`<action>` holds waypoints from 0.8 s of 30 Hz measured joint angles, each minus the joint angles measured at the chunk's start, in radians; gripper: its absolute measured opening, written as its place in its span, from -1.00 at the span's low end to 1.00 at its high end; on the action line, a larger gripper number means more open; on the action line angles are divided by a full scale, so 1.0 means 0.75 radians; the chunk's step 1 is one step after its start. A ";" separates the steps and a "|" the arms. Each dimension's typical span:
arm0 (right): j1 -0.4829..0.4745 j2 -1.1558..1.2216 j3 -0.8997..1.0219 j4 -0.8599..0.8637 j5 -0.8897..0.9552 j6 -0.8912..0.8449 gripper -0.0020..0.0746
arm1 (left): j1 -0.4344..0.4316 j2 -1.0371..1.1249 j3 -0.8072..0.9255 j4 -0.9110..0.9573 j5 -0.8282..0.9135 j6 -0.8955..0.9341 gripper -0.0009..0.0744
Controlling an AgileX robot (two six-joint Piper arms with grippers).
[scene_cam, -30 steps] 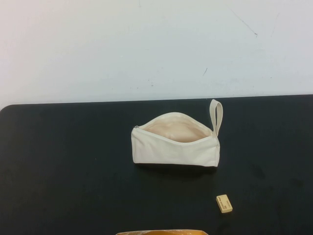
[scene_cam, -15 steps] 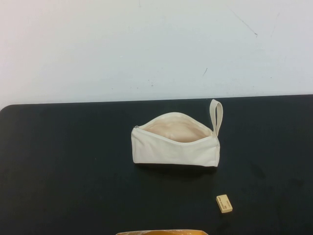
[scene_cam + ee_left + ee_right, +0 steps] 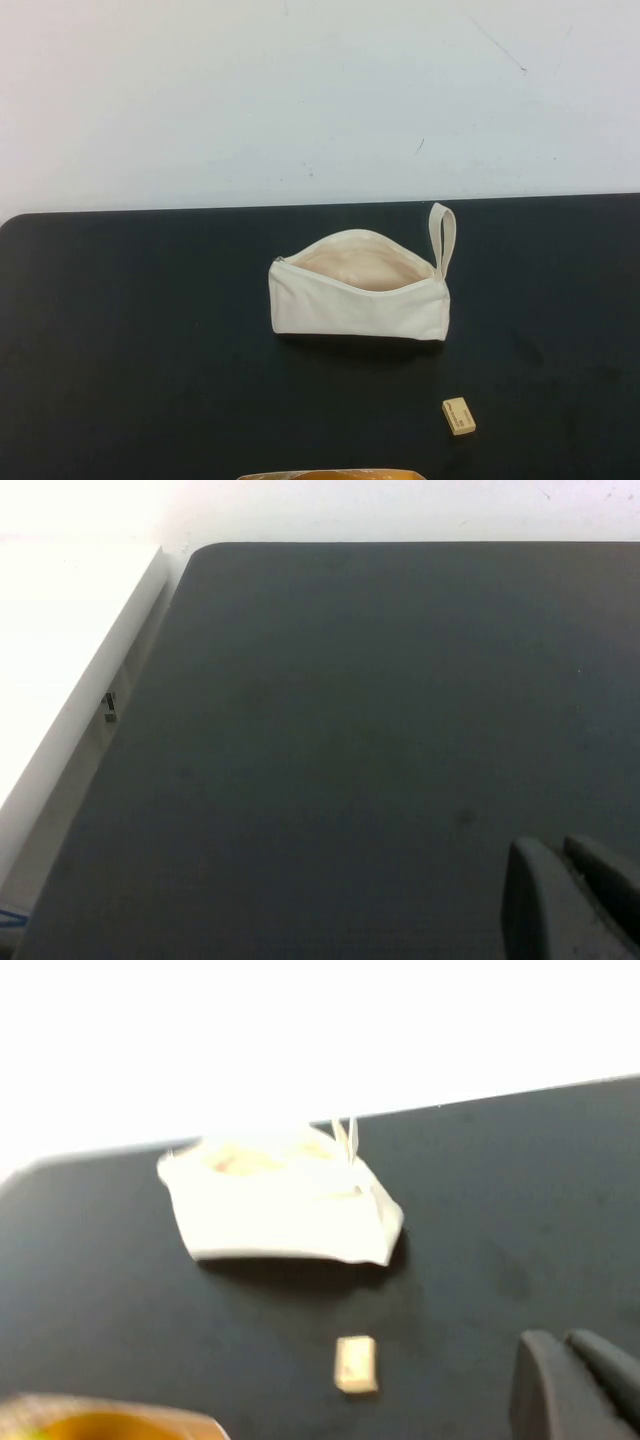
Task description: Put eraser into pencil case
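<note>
- From above, a black table with rounded far corners runs up to a plain white wall that carries a few faint marks. The pencil case lies near the middle of the table, unzipped, its mouth gaping to show a peach lining, with the strap standing up at its right end. The eraser lies flat on the table, nearer the robot and a little to the right of the pencil case, clearly apart from it. An orange-yellow object peeks in at the near edge. Neither arm shows here.
- At the left wrist, bare black tabletop stretches to the wall, and a white ledge runs beside it. The left gripper hangs above that bare stretch, its dark fingers close together with only a thin line between them, holding nothing.
- At the right wrist, the right gripper hovers over the table on the near side of the eraser, off to one side. Its fingers sit pressed near each other, empty. The pencil case lies beyond the eraser.
</note>
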 joint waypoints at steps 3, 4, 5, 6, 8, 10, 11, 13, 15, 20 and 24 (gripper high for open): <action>0.000 0.174 -0.183 -0.099 0.114 -0.164 -0.95 | 0.000 0.000 0.000 0.000 0.000 0.000 -0.98; 0.000 0.259 -0.268 -0.131 0.177 -0.231 -0.95 | 0.000 0.000 0.000 0.000 0.000 0.000 -0.98; 0.001 0.318 -0.327 -0.163 0.224 -0.272 -0.95 | 0.000 0.000 0.000 0.000 0.000 0.000 -0.98; 0.001 0.393 -0.400 -0.185 0.287 -0.311 -0.95 | 0.000 0.000 0.000 0.000 0.000 0.000 -0.98; 0.001 0.549 -0.542 -0.243 0.424 -0.396 -0.95 | 0.000 0.000 0.000 0.000 0.002 0.000 -0.98; 0.001 0.709 -0.670 -0.305 0.562 -0.446 -0.95 | 0.000 0.000 0.000 0.000 0.002 0.000 -0.98; 0.001 0.772 -0.715 -0.328 0.611 -0.462 -0.95 | 0.000 0.000 0.000 0.000 0.002 0.000 -0.98; 0.003 0.909 -0.806 -0.364 0.701 -0.479 -0.95 | 0.000 0.000 0.000 0.000 0.002 0.000 -0.98; 0.018 1.033 -0.895 -0.381 0.766 -0.483 -0.95 | 0.000 0.000 0.000 0.000 0.002 0.000 -0.98; 0.171 1.324 -1.070 -0.458 0.800 -0.426 -0.95 | 0.000 0.000 0.000 0.000 0.002 0.000 -0.98; 0.395 1.509 -1.193 -0.741 0.810 -0.147 -0.95 | 0.000 0.000 0.000 0.000 0.002 0.000 -0.98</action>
